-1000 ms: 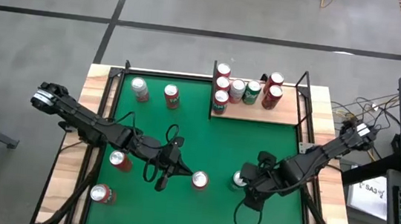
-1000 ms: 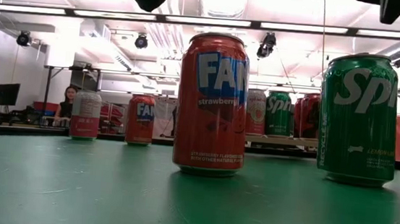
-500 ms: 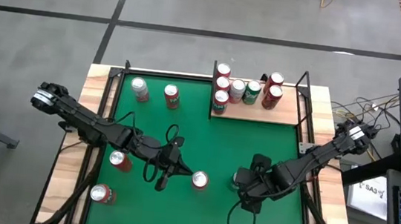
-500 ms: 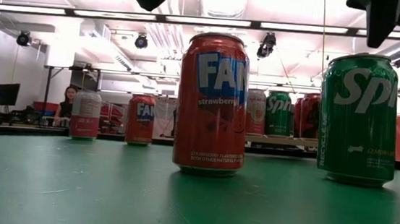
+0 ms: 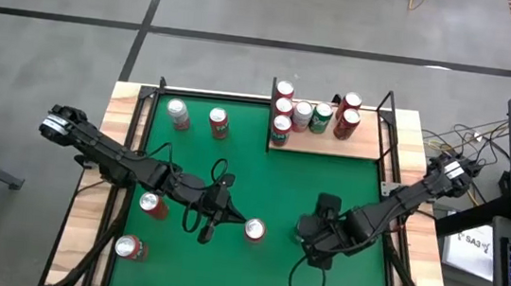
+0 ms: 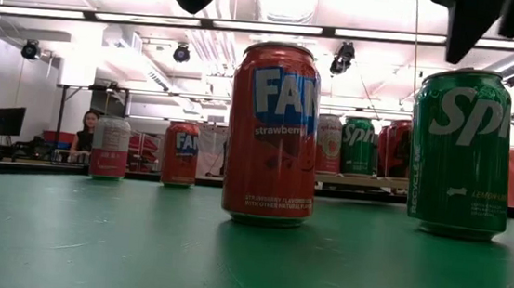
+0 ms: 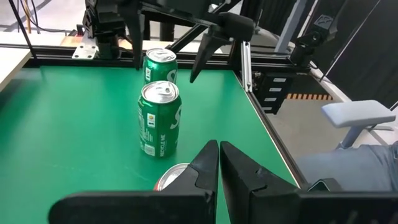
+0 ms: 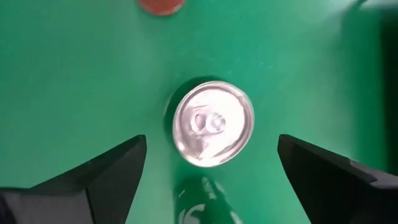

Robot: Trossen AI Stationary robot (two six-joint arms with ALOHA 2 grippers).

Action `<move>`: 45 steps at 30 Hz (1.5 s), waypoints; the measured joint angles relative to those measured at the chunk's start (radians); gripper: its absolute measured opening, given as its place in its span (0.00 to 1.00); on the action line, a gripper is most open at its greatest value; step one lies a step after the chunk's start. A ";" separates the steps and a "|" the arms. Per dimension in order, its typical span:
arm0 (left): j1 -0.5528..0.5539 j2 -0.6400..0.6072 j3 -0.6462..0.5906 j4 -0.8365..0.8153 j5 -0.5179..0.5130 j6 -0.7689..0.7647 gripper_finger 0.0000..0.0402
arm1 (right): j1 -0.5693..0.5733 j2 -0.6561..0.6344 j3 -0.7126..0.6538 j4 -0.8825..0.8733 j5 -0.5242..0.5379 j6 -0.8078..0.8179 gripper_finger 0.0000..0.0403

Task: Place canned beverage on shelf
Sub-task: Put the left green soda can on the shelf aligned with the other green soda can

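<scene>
Green can (image 8: pixel 213 122) stands upright on the worktop (image 5: pixel 234 169), at about 5 o'clock of the green surface in the high view. It is not on the shelf (image 5: pixel 350 145) yet. Silver top with the tab closed, green side with white lettering in the low view, no dents visible.

Change: the right gripper (image 8: pixel 212 142) was clenched a second ago. Its fingers are now spread wide and it has shifted over the can, hiding the can in the high view. The wrist view shows one finger on each side of the can top, apart from it, with nothing grasped. Judged to be the pre-grasp: lower, then close.

A second green can (image 7: pixel 160 118) stands just beside it. The shelf is at 12 o'clock from the can, well apart, and already carries several cans from its left edge to right of its middle.

Left gripper (image 7: pixel 219 144) waits at 9 o'clock of the can with its fingers clenched on nothing. A red can (image 5: pixel 254 230) stands just beside it.
</scene>
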 joint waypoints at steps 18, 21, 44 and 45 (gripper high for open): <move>0.000 0.000 0.000 0.002 -0.001 0.033 0.00 | -0.055 0.109 -0.083 0.096 -0.057 -0.004 0.82; 0.000 0.000 0.000 0.004 -0.002 0.044 0.00 | -0.065 0.116 -0.080 0.096 -0.059 -0.005 0.73; 0.020 -0.104 0.001 -0.125 -0.227 0.581 0.00 | -0.475 -0.029 0.136 -0.180 -0.082 -0.126 0.71; 0.020 -0.110 0.000 -0.141 -0.227 0.603 0.00 | -0.511 -0.032 0.138 -0.185 -0.083 -0.153 0.71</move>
